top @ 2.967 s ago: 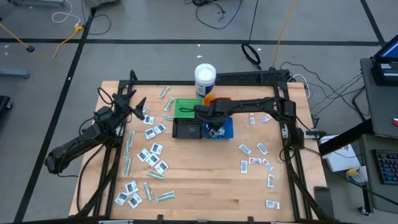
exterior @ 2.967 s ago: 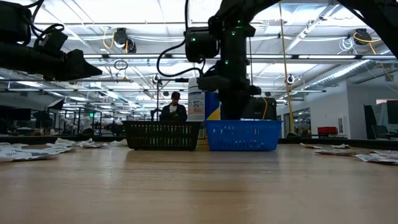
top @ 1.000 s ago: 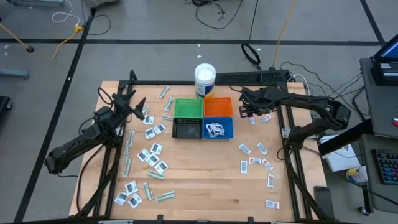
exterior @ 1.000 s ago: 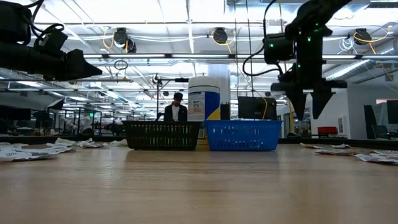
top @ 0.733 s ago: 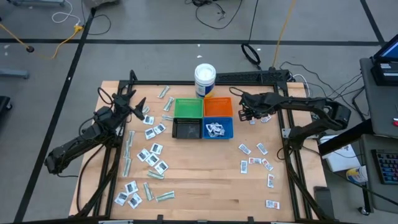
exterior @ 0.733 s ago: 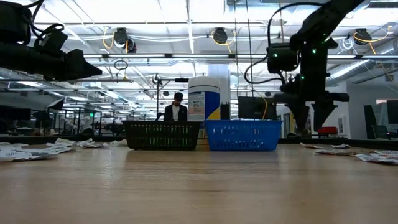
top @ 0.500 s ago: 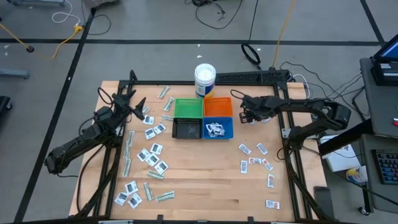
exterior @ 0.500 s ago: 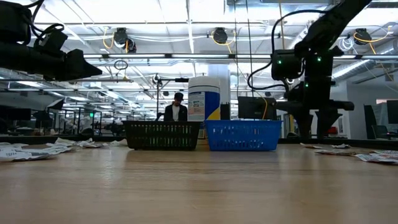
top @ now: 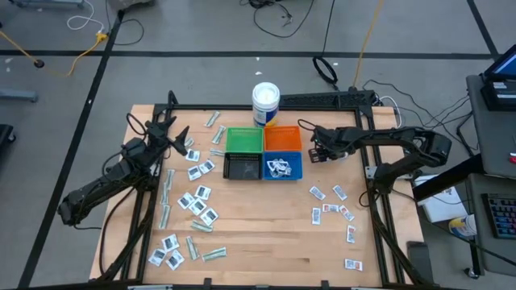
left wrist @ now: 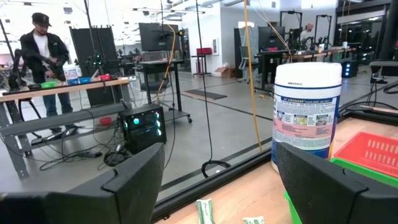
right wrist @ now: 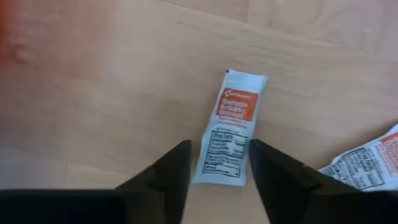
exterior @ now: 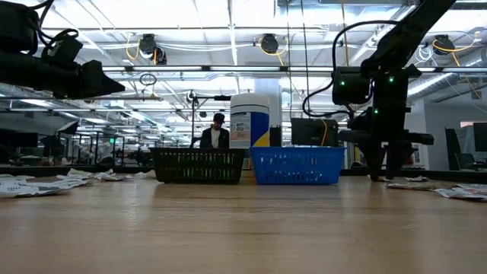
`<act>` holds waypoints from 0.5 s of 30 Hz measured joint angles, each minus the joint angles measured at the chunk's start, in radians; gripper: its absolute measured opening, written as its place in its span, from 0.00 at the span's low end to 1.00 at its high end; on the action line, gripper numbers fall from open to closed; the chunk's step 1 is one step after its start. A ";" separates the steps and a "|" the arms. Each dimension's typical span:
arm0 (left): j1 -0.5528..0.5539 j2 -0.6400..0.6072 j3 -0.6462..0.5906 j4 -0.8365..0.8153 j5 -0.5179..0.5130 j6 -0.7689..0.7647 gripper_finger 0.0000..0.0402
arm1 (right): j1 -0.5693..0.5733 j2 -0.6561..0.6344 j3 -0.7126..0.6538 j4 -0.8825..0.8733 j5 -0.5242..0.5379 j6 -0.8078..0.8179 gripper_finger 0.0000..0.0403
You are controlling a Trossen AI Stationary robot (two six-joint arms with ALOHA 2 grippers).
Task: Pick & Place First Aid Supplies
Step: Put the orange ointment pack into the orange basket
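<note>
First aid supplies lie scattered flat on the wooden table, a group on the left and a group on the right. My right gripper points down at the table just right of the orange bin. It is open, and its fingers stand on either side of the near end of a white sachet with orange print. Over the table's far left, my left gripper waits, open and level, with nothing between its fingers. My right gripper comes from above, pointing steeply down, with its fingers along the two long edges of the sachet's near end. The sachet lies flat on the table. I cannot tell whether the fingers touch it.
Green, orange, black and blue bins stand together at the table's middle; the blue bin holds some packets. A white tub stands behind them. Another sachet lies close beside the right gripper.
My right gripper has come down to the table top beside the orange bin, tipping a little steeper, and its fingers have spread somewhat farther apart. The sachets have stayed where they lay.
</note>
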 joint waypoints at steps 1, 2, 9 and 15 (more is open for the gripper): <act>0.000 0.000 0.000 0.000 0.000 0.000 0.77 | 0.000 0.000 0.000 0.001 0.000 0.011 0.34; 0.000 0.000 0.000 0.000 0.000 0.000 0.77 | 0.000 0.000 0.000 0.000 -0.001 0.018 0.30; 0.000 0.000 0.000 0.000 0.000 0.000 0.77 | 0.000 0.001 0.000 -0.001 -0.020 0.036 0.02; 0.000 0.000 0.000 0.000 0.000 0.000 0.77 | 0.000 0.001 0.000 -0.006 -0.023 0.066 0.03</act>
